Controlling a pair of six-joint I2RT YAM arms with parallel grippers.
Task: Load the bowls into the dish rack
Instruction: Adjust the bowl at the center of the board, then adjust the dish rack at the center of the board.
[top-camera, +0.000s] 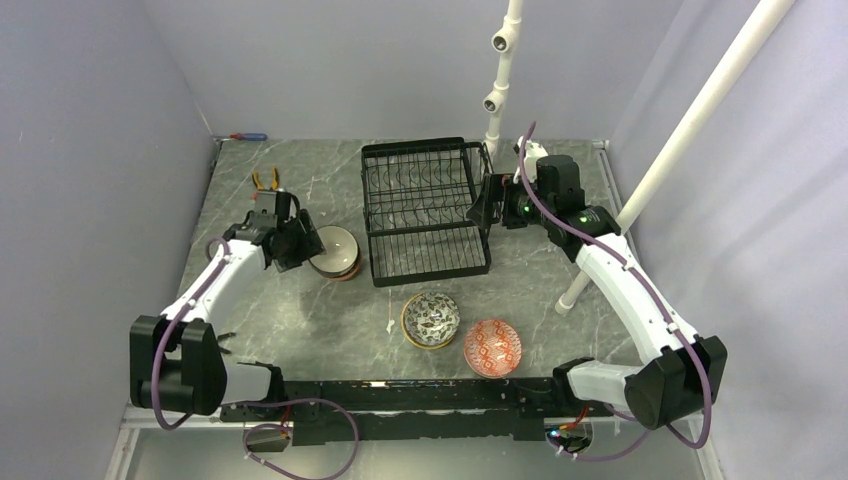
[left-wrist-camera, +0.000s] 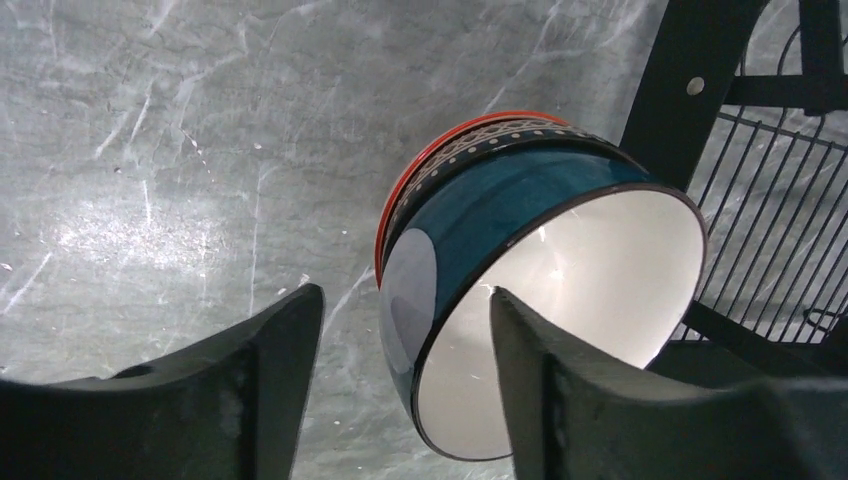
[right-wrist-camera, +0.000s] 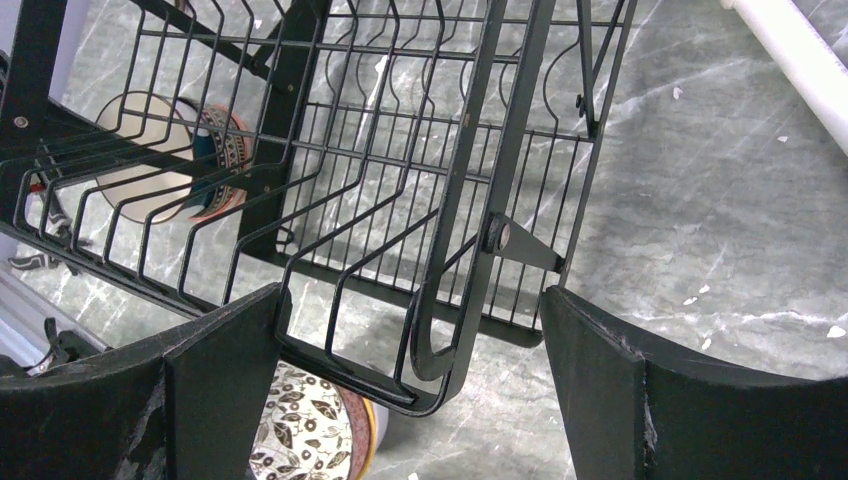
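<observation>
With the left gripper (left-wrist-camera: 402, 295) released astride the wall of the teal-and-white bowl (left-wrist-camera: 560, 270), nested on a red-rimmed bowl (left-wrist-camera: 432, 168) beside the dish rack (top-camera: 425, 215), and the right gripper (right-wrist-camera: 410, 293) spread open around the rack's edge, an off-centre pinch may tip the stack.

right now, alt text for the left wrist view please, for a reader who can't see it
A teal bowl with a white inside sits nested in a red-rimmed patterned bowl on the grey marble table. The open left gripper straddles the teal bowl's near rim with its two black fingers. The black wire dish rack stands just to the right.
</observation>
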